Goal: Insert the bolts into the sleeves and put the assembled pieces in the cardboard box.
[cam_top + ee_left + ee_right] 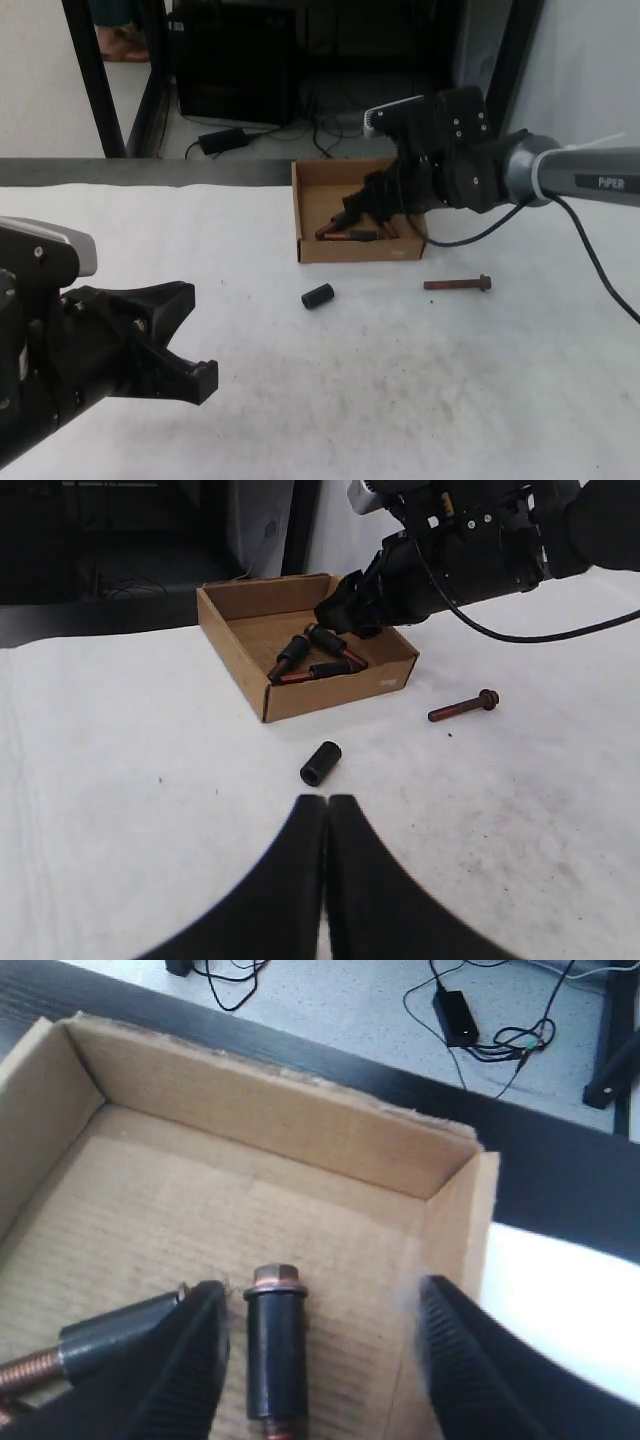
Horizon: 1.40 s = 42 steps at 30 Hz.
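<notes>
So here's where we're at: our right gripper point(322, 1298) is tilted above the cardboard box point(360, 250), fingers spread wide and not pinching anything. Between them in the right wrist view we see an assembled piece point(277, 1345), a black sleeve with the coppery bolt head poking out of one end. It lies on the box floor, seen just beside one finger and well clear of the other. A second assembled piece point(95, 1348) lies next to it, its sleeve end partly tucked behind that same finger and its threads sticking out the other way. From the left wrist view we count three pieces in the box, bunched toward the front wall under the gripper. Outside the box, on the white bench point(400, 390), we've got one loose sleeve point(318, 296) lying on its side a little in front of the box's front wall, toward its left corner. One loose bolt point(457, 284) lies flat off to the right of that, near the box's right corner. The two are well apart, touching neither each other nor the box. Our left gripper point(327, 802) is raised well above the bench on the near left side, well away from everything, fingers pressed together with only a hairline between them. It points roughly at the loose sleeve. Behind the bench there's a tangle of cables point(300, 130) on the floor.
</notes>
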Each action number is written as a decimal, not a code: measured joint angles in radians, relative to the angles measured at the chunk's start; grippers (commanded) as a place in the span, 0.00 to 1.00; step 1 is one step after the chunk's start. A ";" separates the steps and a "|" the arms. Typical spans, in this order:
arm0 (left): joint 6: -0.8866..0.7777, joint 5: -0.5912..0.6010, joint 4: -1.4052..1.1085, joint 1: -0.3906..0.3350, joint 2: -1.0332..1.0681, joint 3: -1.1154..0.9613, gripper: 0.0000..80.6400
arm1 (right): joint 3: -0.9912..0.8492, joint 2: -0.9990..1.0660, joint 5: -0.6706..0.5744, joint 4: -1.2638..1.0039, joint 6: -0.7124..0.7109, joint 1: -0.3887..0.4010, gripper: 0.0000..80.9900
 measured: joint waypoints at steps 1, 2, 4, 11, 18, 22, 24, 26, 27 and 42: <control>0.000 0.000 0.000 0.000 0.000 0.000 0.01 | 0.000 -0.026 0.011 0.034 0.000 0.011 0.67; 0.000 0.000 0.000 0.000 0.000 0.000 0.01 | 0.000 -0.031 0.011 0.040 0.000 0.011 0.67; 0.000 0.000 0.000 0.003 0.000 0.000 0.01 | 0.000 -0.073 0.035 0.089 -0.001 0.030 0.67; 0.000 0.000 0.000 0.031 0.000 0.000 0.01 | -0.005 -0.174 0.064 0.191 -0.178 0.072 0.67; 0.000 0.000 0.000 0.058 0.000 0.000 0.01 | -0.001 -0.195 0.068 0.455 -0.526 0.081 0.53; 0.000 0.013 0.000 0.075 0.000 0.000 0.01 | 0.057 -0.195 0.103 0.605 -0.713 0.070 0.46; 0.000 0.018 0.000 0.075 0.000 0.000 0.01 | 0.099 -0.195 0.131 0.629 -0.819 0.062 0.45; 0.000 0.024 0.000 0.075 0.000 0.000 0.01 | 0.139 -0.195 0.146 0.640 -0.866 0.054 0.45; 0.000 0.025 0.000 0.075 0.000 0.000 0.01 | 0.158 -0.195 0.156 0.641 -0.900 0.050 0.45; 0.000 0.031 0.000 0.075 0.000 0.000 0.01 | 0.250 -0.191 0.130 0.434 -1.202 -0.046 0.45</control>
